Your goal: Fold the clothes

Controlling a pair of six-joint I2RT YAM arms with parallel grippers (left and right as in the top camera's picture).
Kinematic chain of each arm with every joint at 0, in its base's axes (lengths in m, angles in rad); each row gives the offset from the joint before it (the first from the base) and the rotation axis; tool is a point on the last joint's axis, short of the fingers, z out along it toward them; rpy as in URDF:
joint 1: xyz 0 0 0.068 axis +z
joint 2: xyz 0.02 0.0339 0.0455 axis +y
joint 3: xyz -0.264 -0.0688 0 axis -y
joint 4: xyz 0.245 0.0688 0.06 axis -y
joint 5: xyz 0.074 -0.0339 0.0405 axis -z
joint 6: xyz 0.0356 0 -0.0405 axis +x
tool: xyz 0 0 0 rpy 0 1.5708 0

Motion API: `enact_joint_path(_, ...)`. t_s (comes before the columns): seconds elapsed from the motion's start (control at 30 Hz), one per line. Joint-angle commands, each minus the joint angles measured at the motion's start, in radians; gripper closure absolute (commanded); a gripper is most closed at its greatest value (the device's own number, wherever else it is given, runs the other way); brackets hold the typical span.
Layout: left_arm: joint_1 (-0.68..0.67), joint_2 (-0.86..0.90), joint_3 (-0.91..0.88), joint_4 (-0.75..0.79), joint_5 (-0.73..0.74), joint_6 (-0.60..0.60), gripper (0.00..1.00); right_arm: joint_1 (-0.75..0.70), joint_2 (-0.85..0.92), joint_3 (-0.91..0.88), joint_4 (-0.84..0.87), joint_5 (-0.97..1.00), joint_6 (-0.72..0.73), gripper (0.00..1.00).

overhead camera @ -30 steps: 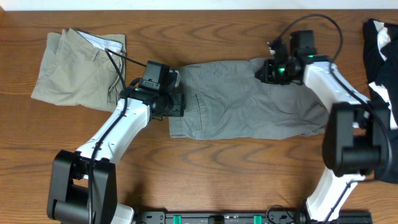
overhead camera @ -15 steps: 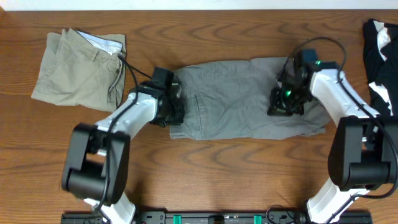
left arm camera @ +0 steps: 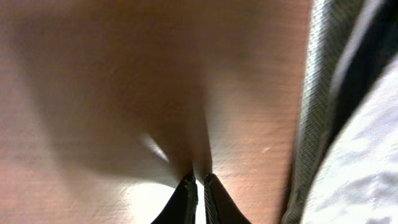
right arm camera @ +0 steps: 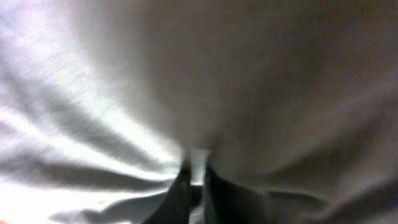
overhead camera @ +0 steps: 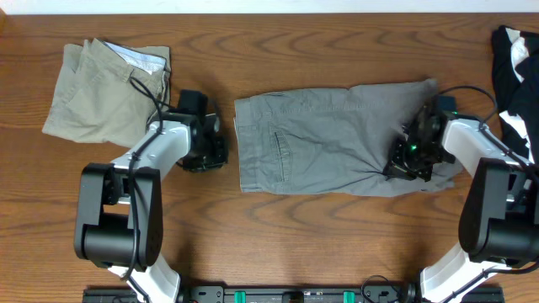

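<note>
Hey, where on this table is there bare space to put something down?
Free: the front strip of table below the grey shorts; also the back strip above them. Crowded: the gap to the khaki shorts, filled by the left end effector, and the right side by the black garment.

Overhead view: bright, even, diffuse light from above; sharp edge to edge; table (overhead camera: 337,244) grain crisp; short soft shadows hug the arms and the near hem of the grey shorts (overhead camera: 328,139)

Left wrist view: dim, warm brown cast; smeared and out of focus; a broad dark shadow lies on the wood beyond the left gripper (left arm camera: 198,183), narrowing toward its tips; one blown-out pale patch near, just left of them; right side soft and streaky

Right wrist view: extreme close-up, wholly out of focus; cloth bright at near left, sinking to murky grey at far right; small pale glare spot at the right gripper (right arm camera: 198,180)
</note>
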Motion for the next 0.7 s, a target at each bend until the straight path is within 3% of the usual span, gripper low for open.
enact_joint_path(0.0, 0.016, -0.014, 0.02, -0.039, 0.098, 0.023, 0.86, -0.006, 0.027, -0.035, 0.0, -0.225, -0.216, 0.87)
enact_joint_path(0.13, 0.011, -0.058, 0.028, -0.065, 0.322, 0.025, 0.66, -0.004, -0.022, -0.035, -0.017, -0.298, -0.24, 0.86)
enact_joint_path(0.23, -0.002, -0.068, 0.028, -0.077, 0.343, 0.025, 0.49, -0.005, -0.059, -0.035, -0.03, -0.297, -0.24, 0.82)
enact_joint_path(0.57, -0.006, -0.03, -0.012, -0.079, 0.249, 0.025, 0.46, -0.006, -0.245, -0.035, -0.019, -0.234, -0.15, 0.76)
enact_joint_path(0.67, -0.014, -0.004, -0.016, -0.079, 0.251, 0.025, 0.51, -0.006, -0.285, -0.035, -0.027, -0.131, -0.08, 0.75)
